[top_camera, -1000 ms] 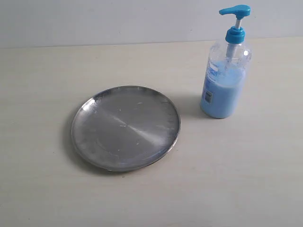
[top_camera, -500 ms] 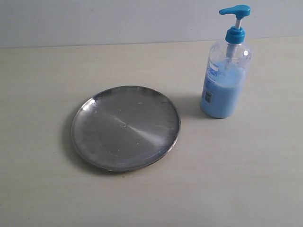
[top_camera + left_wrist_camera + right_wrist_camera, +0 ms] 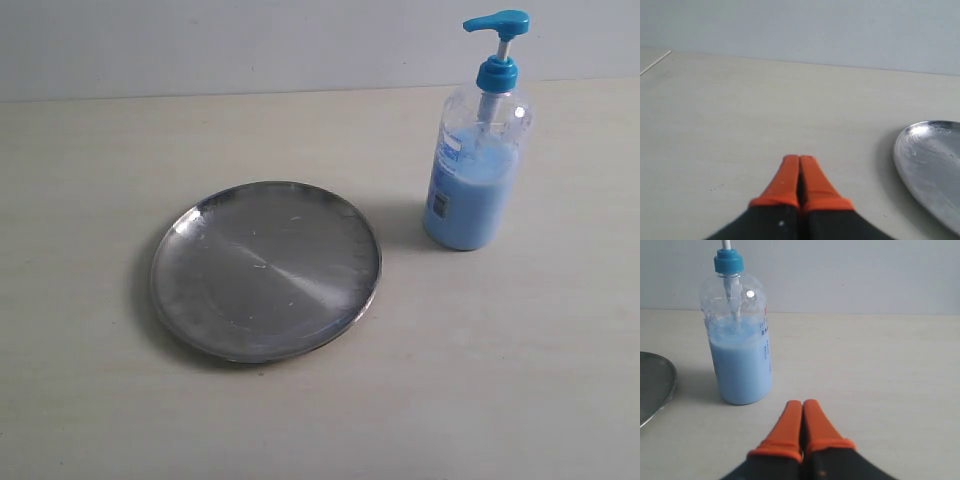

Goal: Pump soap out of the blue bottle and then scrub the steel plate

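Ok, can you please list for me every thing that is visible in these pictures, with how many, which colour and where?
steel plate: one, shiny silver, flat on the table, left of the bottle, not touching it.
blue bottle: one, clear plastic with blue pump head, upright, right side.
soap: pale blue liquid, inside the bottle's lower part.
table: one, pale beige, under everything.
wall: one, light grey, behind the table.
left end effector: one, orange fingers, shut, empty, near the plate.
right end effector: one, orange fingers, shut, empty, facing the bottle, apart from it.
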